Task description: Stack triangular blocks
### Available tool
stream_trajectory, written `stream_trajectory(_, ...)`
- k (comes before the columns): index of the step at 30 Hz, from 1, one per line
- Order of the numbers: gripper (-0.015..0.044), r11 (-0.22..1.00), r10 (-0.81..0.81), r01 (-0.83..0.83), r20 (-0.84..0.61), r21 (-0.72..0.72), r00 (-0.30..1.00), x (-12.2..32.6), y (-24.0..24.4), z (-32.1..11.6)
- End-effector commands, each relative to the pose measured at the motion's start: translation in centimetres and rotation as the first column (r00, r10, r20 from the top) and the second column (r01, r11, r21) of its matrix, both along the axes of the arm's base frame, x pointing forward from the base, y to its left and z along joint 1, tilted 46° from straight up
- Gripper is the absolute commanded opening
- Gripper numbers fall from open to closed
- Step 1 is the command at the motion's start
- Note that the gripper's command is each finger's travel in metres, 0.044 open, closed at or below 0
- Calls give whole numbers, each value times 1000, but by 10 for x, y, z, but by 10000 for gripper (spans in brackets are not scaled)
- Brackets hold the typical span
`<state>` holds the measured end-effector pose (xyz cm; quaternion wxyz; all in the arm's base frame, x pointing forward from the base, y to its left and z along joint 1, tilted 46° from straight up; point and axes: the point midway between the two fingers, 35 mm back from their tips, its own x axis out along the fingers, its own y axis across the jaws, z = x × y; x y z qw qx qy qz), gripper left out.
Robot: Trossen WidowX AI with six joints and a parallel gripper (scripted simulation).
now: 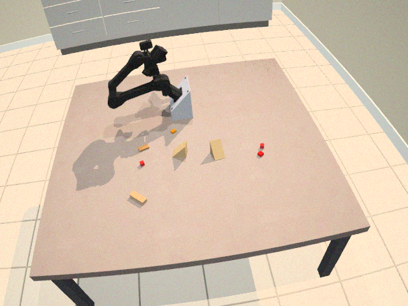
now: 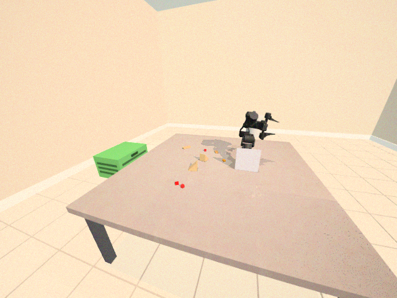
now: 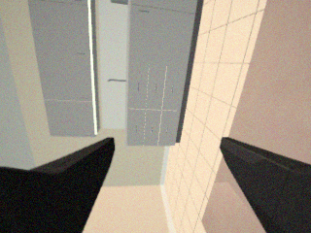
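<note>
Triangular blocks: neither is in hand. The gripper (image 3: 165, 160) is spread wide with nothing between the fingers; in the wrist view it looks out at the cabinets (image 3: 146, 73) and floor, not the table (image 1: 230, 204). The arm (image 1: 138, 79) is folded up high over its grey base mount (image 1: 182, 102), well apart from everything.

The left wedge (image 1: 180, 150) and right wedge (image 1: 217, 149) both sit mid-table, near each other with a gap between, each resting on a flat face with its slope up.

Step in hand, as I read it: reach out and pick one wedge. Grip across the two flat triangular ends, not the slope, so it can't squirt out. Come down vertically, jaws straddling, no contact before closing. Which wedge suits as the base is hard to call from the top view.

Clearance: an orange bar (image 1: 143, 147) lies left of the wedges and a small orange cube (image 1: 173, 131) between base and wedges, so pass above the cube. The red cube (image 1: 141, 162) sits left, the red pair (image 1: 261, 150) right, the tan bar (image 1: 138, 196) nearer the front. All are off the path. The table edges are well away.
</note>
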<state>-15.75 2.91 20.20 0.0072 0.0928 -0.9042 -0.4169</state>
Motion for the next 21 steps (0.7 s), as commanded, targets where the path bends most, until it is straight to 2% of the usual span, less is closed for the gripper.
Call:
stream_trajectory(1,426,1000,-5,5,12,-11,1000,0,2,-1)
stream_trajectory(6,440,941,-102,198,326,-275,940,12,47,-19)
stream_trajectory(9,440,829,-121,376,524,-413,843,32,76,-34)
stream_trajectory(12,440,665,-95,562,691,-491,716,60,101,-50)
stream_trajectory(16,440,392,6,782,851,-485,525,108,126,-71)
stream_trajectory(21,440,76,185,937,928,-342,324,171,141,-94)
